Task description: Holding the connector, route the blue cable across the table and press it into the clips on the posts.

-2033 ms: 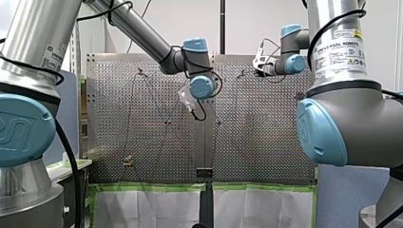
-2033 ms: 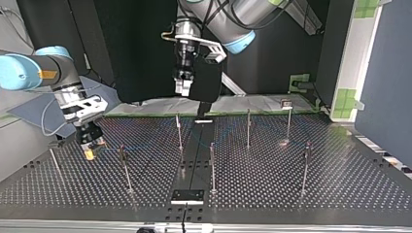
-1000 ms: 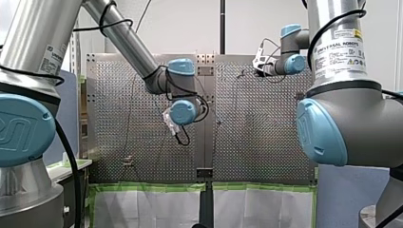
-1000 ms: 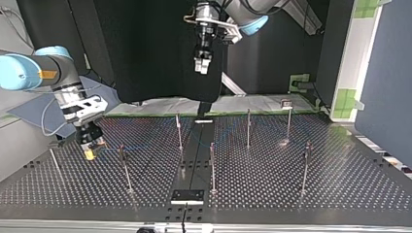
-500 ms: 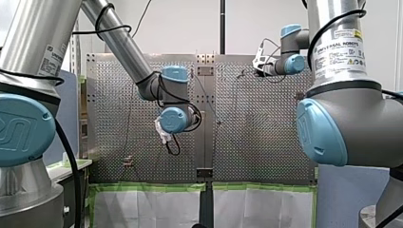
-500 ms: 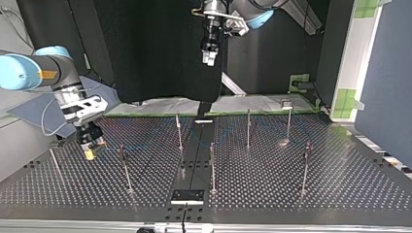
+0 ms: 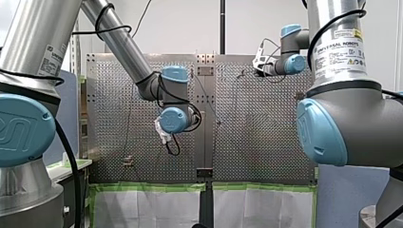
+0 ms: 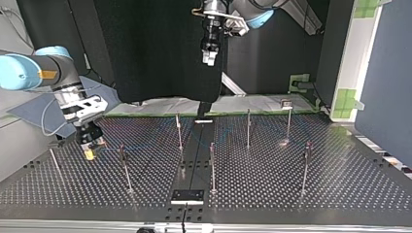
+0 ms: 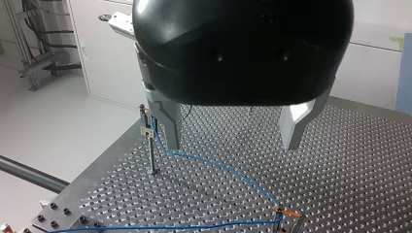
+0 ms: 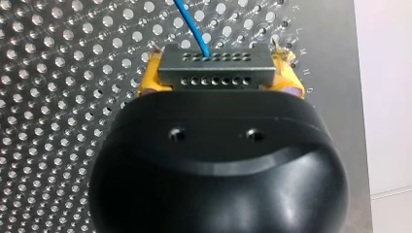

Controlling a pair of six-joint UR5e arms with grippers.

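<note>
Blue cable (image 9: 214,165), thin and slack, curves between two posts (image 9: 152,155).

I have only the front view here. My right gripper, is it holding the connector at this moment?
Observer: Yes. The right wrist view shows my right gripper with its yellow pads shut on the connector; the blue cable leaves it ahead.
Operator: And my left gripper, does it carry something?
Observer: No. In the left wrist view my left gripper is open, with nothing between its fingers, well above the table; below it the cable runs from one post to a second post.
</note>
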